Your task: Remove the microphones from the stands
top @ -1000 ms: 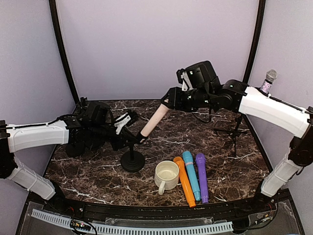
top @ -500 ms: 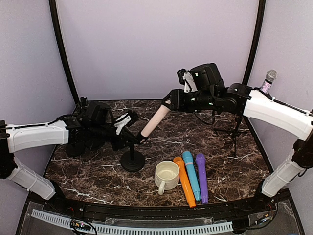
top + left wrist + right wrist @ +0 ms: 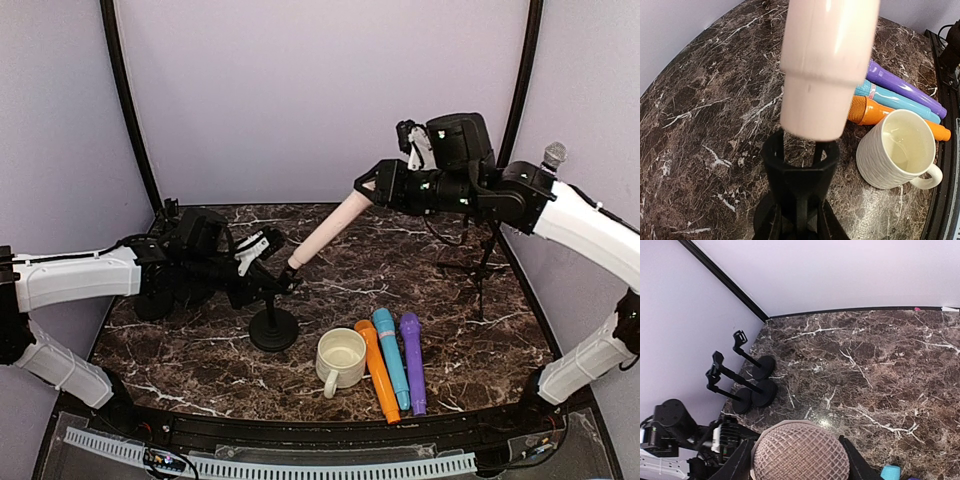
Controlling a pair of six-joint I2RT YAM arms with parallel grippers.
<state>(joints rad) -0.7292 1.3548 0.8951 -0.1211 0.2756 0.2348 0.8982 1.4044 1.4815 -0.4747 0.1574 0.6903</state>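
A pale pink microphone (image 3: 328, 228) hangs tilted in the air, its lower end just above the clip of the black stand (image 3: 272, 326). My right gripper (image 3: 372, 190) is shut on its mesh head (image 3: 800, 452), with one finger on each side. My left gripper (image 3: 268, 285) is shut on the stand's stem just below the clip. In the left wrist view the microphone's flat bottom end (image 3: 815, 115) sits above the empty black clip (image 3: 800, 167), with my left gripper (image 3: 801, 220) below it.
A white mug (image 3: 341, 357) stands to the right of the stand's base. Orange (image 3: 377, 372), blue (image 3: 392, 357) and purple (image 3: 412, 362) microphones lie beside it. A glittery microphone (image 3: 553, 155) on a tripod stand (image 3: 480, 270) is at the right. Spare black stands (image 3: 752, 385) are at the back left.
My right gripper has moved up and to the right with the pink microphone, drawing its lower end out of the stand's clip. My left gripper and the stand have stayed in place.
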